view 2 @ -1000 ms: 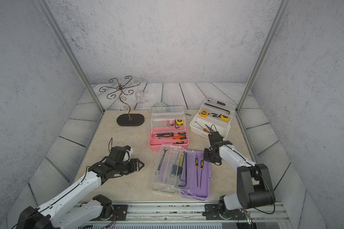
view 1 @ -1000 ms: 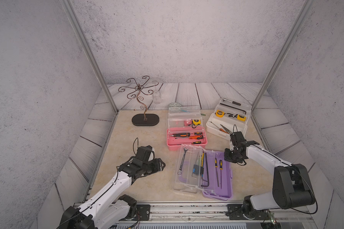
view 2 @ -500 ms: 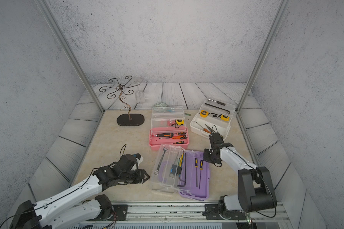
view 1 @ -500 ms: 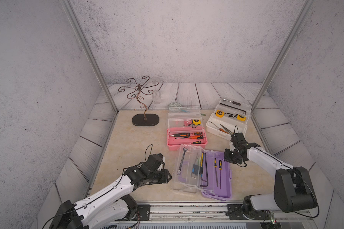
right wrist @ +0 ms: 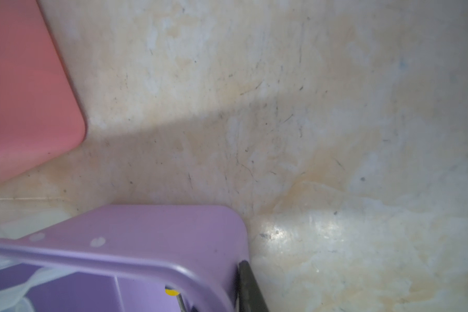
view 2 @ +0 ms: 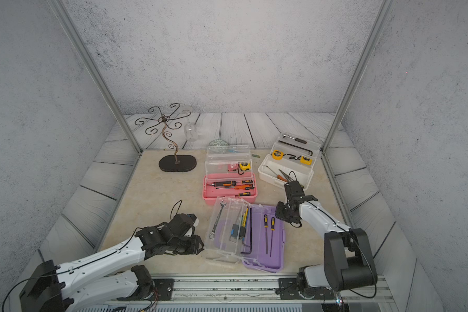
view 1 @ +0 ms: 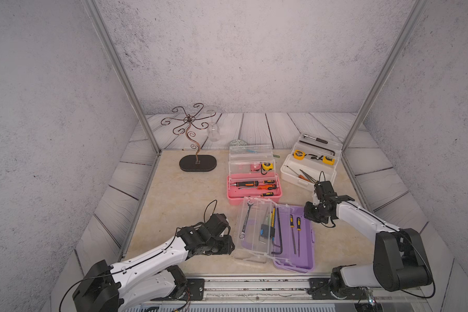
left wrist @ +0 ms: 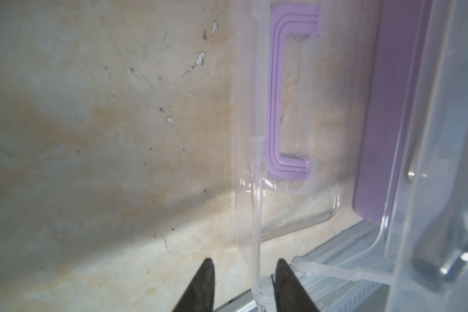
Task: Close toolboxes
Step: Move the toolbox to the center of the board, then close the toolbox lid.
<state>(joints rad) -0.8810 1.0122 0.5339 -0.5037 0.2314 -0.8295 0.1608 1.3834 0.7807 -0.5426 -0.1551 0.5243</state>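
Note:
The purple toolbox [view 1: 305, 243] [view 2: 277, 243] lies open near the front, its clear lid [view 1: 254, 235] [view 2: 224, 232] folded out to the left. My left gripper [view 1: 229, 243] [view 2: 200, 244] is open at the lid's front left edge. In the left wrist view the lid's thin rim [left wrist: 256, 216] passes between the fingertips [left wrist: 208, 272] without touching them, beside the purple handle [left wrist: 274, 94]. My right gripper [view 1: 310, 213] [view 2: 280, 213] sits at the purple box's far right corner. One finger [right wrist: 250, 286] presses on the wall's outside; the other is hidden. The pink toolbox [view 1: 254, 198] [right wrist: 25, 94] and the white toolbox [view 1: 304, 182] stand open.
A wire jewellery stand [view 1: 197, 163] on a dark oval base is at the back left, with a clear glass [view 1: 213, 129] behind it. Metal frame posts [view 1: 146, 135] rise at the back corners. A rail [view 1: 254, 286] runs along the front edge.
My left arm has swung right to the purple box's clear lid, and its jaws have narrowed around the lid's rim. The right arm has stayed at the box's far corner.

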